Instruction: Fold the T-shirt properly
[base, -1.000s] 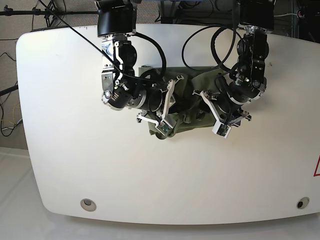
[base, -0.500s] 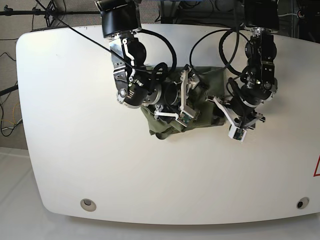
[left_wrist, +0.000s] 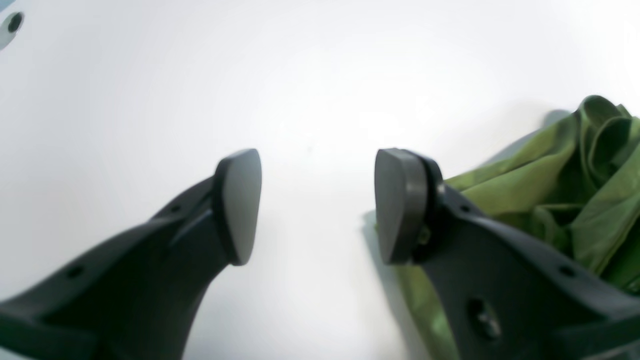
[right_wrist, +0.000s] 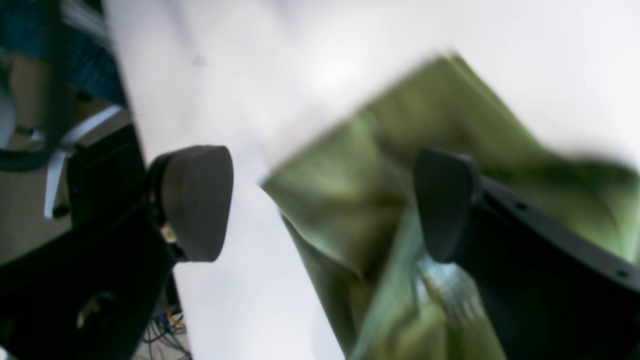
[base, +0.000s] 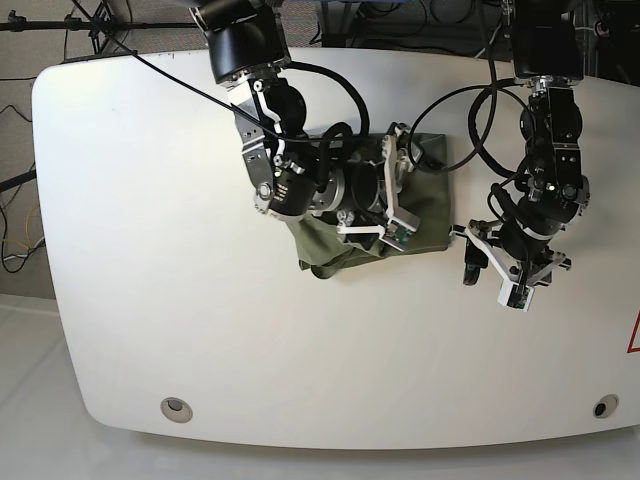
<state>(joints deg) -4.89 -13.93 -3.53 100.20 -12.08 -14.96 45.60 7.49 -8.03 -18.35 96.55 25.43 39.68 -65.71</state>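
Observation:
The olive-green T-shirt lies bunched and creased in the middle of the white table. My right gripper is open well above the shirt. In the right wrist view, the right gripper has blurred green cloth below and between its jaws, not pinched. My left gripper is open and empty over bare table, just off the shirt's right edge. In the left wrist view, the left gripper has the shirt behind its right finger.
Black cables loop from both arms over the back of the table. Round holes sit near the front corners; one hole also shows in the left wrist view. A red mark is at the right edge.
Both arms have moved to the right in the base view. The left gripper has gone from over the shirt to bare table beside it. The right gripper has crossed to the shirt's middle.

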